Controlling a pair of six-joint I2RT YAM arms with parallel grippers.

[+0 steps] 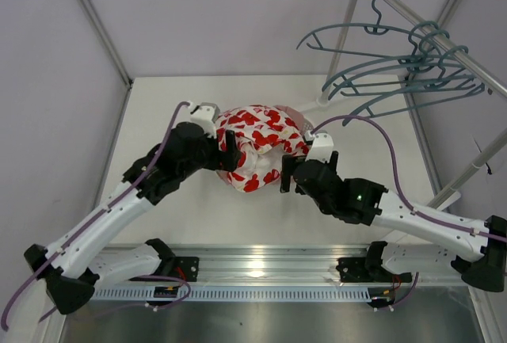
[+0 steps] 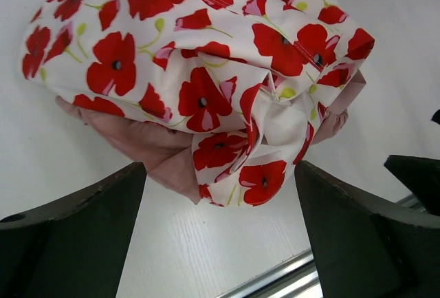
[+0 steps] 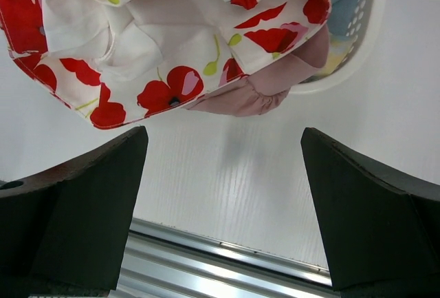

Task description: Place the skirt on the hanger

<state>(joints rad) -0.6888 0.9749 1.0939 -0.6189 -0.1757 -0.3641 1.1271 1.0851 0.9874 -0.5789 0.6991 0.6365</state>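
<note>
Much of the white cloth skirt printed with red poppies (image 1: 257,149) is folded in on itself in a bunched heap, so neither its waistband nor its hem can be picked out. It lies midway between the left and right edges of the white counter (image 1: 198,216), nearer the far edge. A plain dusty-pink garment (image 2: 151,146) is mostly buried under it and shows along its lower side and at its far right. A white perforated plastic basket (image 3: 364,29) is cut off at the corner of the right wrist view. It holds scraps of blue and pale yellow cloth, too little of which shows to name.

The left pincer (image 1: 230,151) sits just beside the skirt's left side. Its black fingers (image 2: 69,243) are spread wide, with nothing between them. The right pincer (image 1: 287,175) sits at the skirt's near right side, equally wide apart and holding nothing.

Beyond the far right corner, a slanting metal rail (image 1: 475,70) carries the thin teal-grey plastic hangers (image 1: 420,64). One hangs apart on the left. The rest overlap so closely that their number cannot be told, perhaps four or five. There are two arms, one skirt and one pink garment.
</note>
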